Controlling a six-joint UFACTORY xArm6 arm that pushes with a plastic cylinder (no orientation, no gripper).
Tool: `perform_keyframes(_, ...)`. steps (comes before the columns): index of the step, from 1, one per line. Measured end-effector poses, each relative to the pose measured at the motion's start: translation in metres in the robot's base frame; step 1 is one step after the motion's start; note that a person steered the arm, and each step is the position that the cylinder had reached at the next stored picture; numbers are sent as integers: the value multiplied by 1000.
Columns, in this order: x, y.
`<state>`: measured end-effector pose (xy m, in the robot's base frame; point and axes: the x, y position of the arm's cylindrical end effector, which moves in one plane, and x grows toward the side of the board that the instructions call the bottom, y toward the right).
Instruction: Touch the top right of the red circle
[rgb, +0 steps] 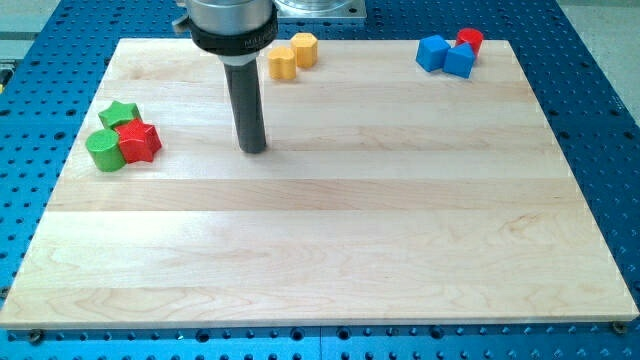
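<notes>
Your rod's tip (254, 149) rests on bare wooden board (330, 250), touching no block. The red circle (470, 39) sits far off at about two o'clock from it, in the board's top right corner, tucked against two blue blocks (445, 54). Two yellow blocks (292, 55) lie at one o'clock; a red star (138, 141), green star (119, 113) and green round block (102, 149) cluster at nine o'clock.

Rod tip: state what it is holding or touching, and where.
Nothing. My tip rests on bare board, apart from every block, right of the red star and far left of the red circle.
</notes>
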<state>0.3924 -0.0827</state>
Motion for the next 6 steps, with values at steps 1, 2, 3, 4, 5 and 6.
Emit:
perform_keyframes(1,-13,18)
perform_keyframes(2,11,138)
perform_keyframes(3,7,267)
perform_keyframes(4,-49,361)
perform_keyframes(5,-140,414)
perform_keyframes(6,-197,428)
